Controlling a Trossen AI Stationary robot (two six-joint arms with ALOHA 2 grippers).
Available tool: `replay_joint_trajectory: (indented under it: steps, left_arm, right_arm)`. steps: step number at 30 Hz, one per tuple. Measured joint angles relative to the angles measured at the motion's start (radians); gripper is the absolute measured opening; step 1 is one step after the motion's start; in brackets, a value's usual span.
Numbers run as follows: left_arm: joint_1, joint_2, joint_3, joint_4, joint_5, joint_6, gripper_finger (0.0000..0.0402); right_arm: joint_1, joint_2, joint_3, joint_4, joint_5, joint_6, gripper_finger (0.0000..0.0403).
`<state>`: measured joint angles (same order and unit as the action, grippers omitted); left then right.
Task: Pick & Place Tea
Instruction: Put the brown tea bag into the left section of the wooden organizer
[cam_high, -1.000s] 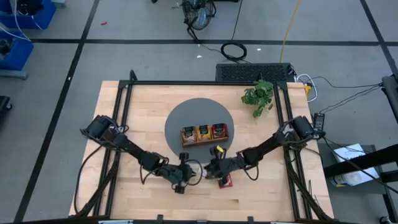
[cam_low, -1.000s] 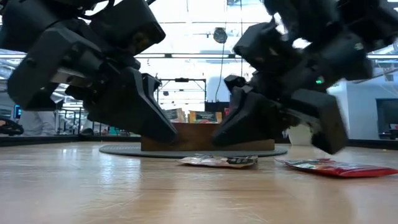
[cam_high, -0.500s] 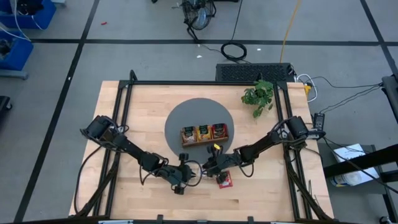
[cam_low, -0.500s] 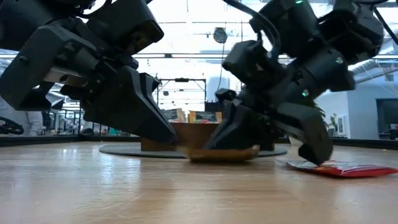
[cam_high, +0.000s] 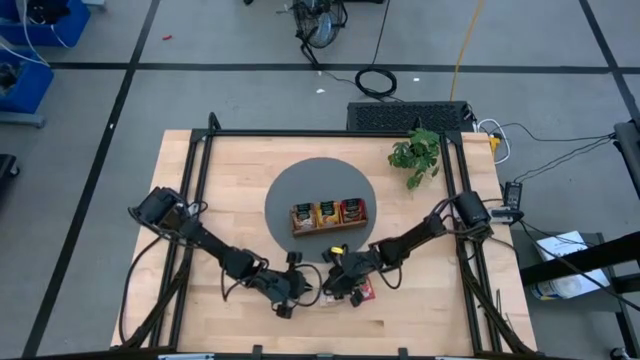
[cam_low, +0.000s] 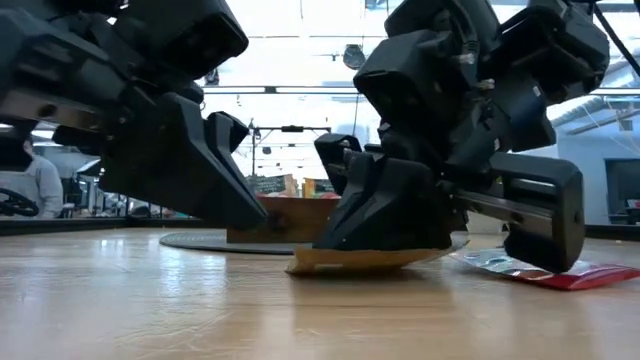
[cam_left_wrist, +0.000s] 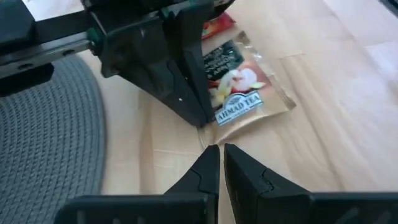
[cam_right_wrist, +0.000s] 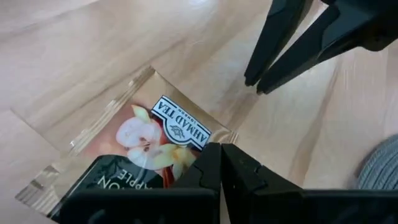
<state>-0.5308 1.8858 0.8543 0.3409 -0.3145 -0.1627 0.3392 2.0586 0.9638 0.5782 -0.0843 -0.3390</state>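
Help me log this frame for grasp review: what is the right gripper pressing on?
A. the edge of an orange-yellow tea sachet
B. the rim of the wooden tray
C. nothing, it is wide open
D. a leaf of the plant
A: in the right wrist view the right gripper has its shut fingers pressed on the edge of the orange-yellow tea sachet, which the low view shows tilted off the table.

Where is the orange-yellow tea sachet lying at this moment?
The orange-yellow tea sachet lies on the wooden table near its front edge, under the right pincer, beside a red sachet.
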Motion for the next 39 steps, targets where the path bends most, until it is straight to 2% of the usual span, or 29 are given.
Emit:
replay_joint_trajectory:
  steps: [5, 10, 13, 16, 19, 23, 28, 33, 39]
  left_arm:
    - [-0.01, 0.0, 0.0, 0.005, 0.0, 0.002, 0.0031]
    - [-0.01, 0.0, 0.0, 0.007, 0.0, 0.008, 0.0031]
    - [-0.01, 0.0, 0.0, 0.006, 0.0, 0.012, 0.0031]
    - [-0.009, 0.0, 0.0, 0.007, -0.004, 0.034, 0.0031]
    - [0.002, 0.0, 0.0, 0.007, -0.01, 0.03, 0.0031]
    - [0.027, 0.005, 0.0, 0.009, -0.028, 0.021, 0.0031]
    - [0.05, 0.042, 0.0, 0.009, -0.025, -0.007, 0.0031]
    - [0.055, 0.082, 0.0, 0.062, 0.003, -0.032, 0.0031]
    - [0.025, 0.09, 0.0, 0.088, 0.045, -0.03, 0.003]
  right_arm:
    - [0.028, -0.013, -0.002, 0.034, 0.09, -0.049, 0.0]
    - [0.081, -0.094, -0.003, 0.022, 0.186, -0.073, 0.0]
    - [0.118, -0.155, -0.002, -0.081, 0.19, -0.048, 0.0]
    - [0.148, -0.203, -0.002, -0.219, 0.189, 0.049, 0.0]
    - [0.167, -0.217, -0.002, -0.283, 0.184, 0.151, 0.0]
    - [0.184, -0.181, -0.002, -0.31, 0.138, 0.229, 0.0]
    - [0.188, -0.151, -0.002, -0.352, 0.134, 0.298, 0.0]
    - [0.164, -0.153, -0.001, -0.392, 0.237, 0.327, 0.0]
    - [0.1, -0.153, -0.001, -0.389, 0.249, 0.328, 0.0]
